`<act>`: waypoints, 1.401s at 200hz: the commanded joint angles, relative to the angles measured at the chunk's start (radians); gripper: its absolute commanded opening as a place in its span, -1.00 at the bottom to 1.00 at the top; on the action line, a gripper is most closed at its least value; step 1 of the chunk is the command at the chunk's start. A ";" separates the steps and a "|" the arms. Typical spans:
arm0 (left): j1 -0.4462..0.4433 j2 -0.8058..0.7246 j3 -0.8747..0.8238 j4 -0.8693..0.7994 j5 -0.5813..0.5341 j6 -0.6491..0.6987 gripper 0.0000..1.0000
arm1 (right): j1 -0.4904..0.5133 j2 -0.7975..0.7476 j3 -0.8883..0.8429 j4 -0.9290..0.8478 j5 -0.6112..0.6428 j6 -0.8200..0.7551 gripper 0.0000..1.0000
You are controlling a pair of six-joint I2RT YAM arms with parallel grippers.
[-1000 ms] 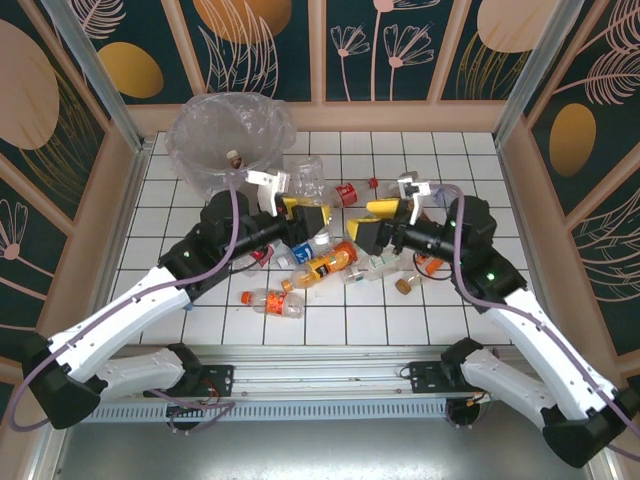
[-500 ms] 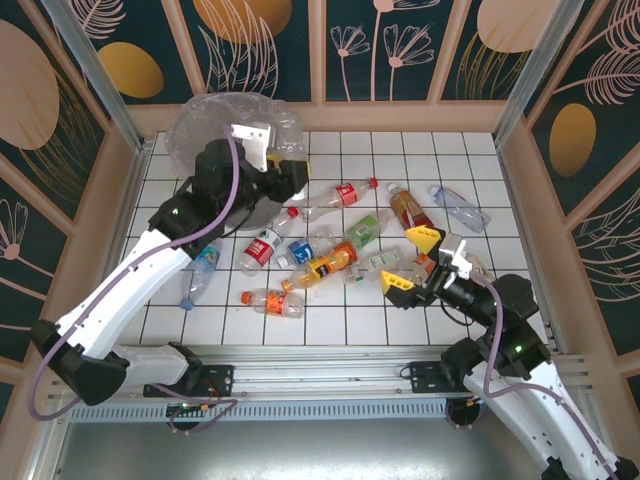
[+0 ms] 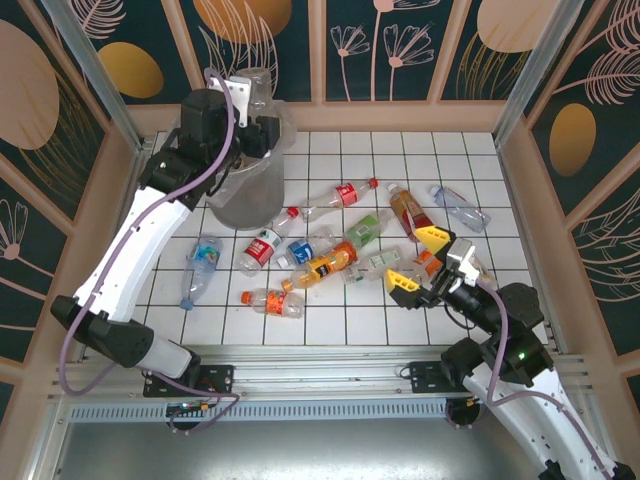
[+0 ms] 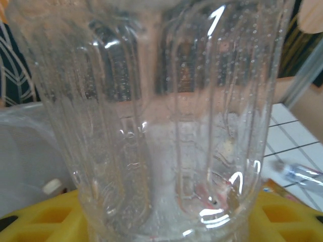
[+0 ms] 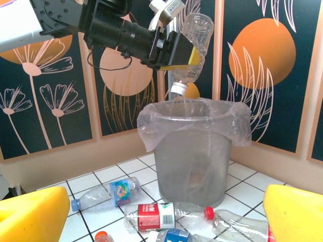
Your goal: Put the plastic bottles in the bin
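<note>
Plastic bottle (image 5: 198,30) cap-down in grip of left end effector (image 5: 182,50) above bin (image 5: 192,151); right end effector (image 3: 417,258) open.

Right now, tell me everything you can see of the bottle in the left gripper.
The clear bottle is ribbed, unlabelled plastic with fine droplets inside and a white cap on. It hangs tilted, cap downward, above the bin's bag-lined mouth, touching nothing but the left gripper, which is clamped across its middle.
</note>
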 commanded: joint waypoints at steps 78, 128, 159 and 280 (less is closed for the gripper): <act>0.158 0.270 0.154 -0.115 -0.063 0.132 0.18 | -0.001 -0.012 -0.021 0.013 0.027 0.013 0.98; 0.185 0.330 0.154 -0.166 -0.037 0.127 0.18 | -0.001 0.018 -0.019 0.006 -0.012 0.024 0.98; 0.196 0.378 0.160 -0.183 -0.012 0.127 0.18 | -0.001 0.040 -0.002 -0.014 -0.004 0.038 0.98; 0.219 0.553 0.196 -0.210 0.035 0.109 0.22 | -0.001 0.111 0.034 -0.078 -0.011 0.071 0.98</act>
